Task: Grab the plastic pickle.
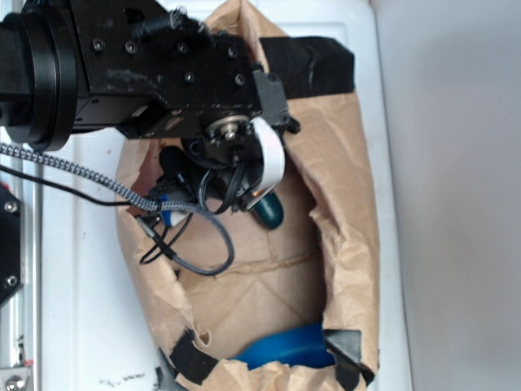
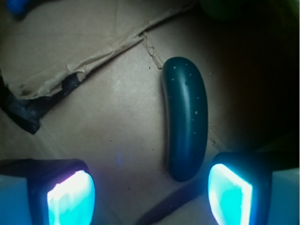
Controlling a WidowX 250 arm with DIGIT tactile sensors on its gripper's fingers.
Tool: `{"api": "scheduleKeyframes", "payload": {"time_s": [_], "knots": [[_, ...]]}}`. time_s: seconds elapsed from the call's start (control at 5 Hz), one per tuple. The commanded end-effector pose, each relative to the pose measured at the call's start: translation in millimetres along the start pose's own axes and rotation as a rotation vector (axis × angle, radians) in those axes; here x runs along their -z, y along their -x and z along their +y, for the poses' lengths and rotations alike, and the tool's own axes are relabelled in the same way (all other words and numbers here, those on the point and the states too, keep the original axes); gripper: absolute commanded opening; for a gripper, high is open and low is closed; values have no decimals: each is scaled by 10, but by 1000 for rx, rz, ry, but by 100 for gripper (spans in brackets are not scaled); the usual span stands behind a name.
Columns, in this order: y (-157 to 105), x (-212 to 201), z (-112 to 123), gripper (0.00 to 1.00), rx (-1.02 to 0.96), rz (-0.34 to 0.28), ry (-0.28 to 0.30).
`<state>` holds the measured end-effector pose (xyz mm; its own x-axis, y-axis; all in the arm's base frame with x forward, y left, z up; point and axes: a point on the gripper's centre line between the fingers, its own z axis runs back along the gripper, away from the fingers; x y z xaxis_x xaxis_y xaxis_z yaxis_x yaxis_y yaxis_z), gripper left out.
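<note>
The plastic pickle (image 2: 185,117) is a glossy dark teal, slightly curved piece lying flat on the brown paper floor of a bag. In the exterior view only its rounded end (image 1: 269,210) shows below the arm. My gripper (image 2: 150,194) hangs above it, open, with nothing between the glowing cyan pads (image 2: 71,199). The pickle's near end lies just inside the right pad (image 2: 229,192), off to the right of the gap's middle. In the exterior view the gripper (image 1: 244,191) is reaching down into the bag, mostly hidden by the black arm and cables.
The brown paper bag (image 1: 350,204) has tall crumpled walls, edged with black tape (image 1: 313,61), close around the gripper. A blue object (image 1: 285,346) lies at the bag's near end. Something green (image 2: 225,7) shows dimly at the top of the wrist view. A torn paper flap (image 2: 70,70) lies left.
</note>
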<state>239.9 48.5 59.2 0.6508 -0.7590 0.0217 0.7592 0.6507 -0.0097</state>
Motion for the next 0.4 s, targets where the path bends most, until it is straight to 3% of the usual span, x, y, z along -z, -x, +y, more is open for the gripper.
{"api": "scheduleKeyframes", "payload": {"time_s": [0.0, 0.2], "knots": [[-92, -255, -49, 100, -23, -57, 0], [-71, -449, -74, 100, -35, -84, 15]]}}
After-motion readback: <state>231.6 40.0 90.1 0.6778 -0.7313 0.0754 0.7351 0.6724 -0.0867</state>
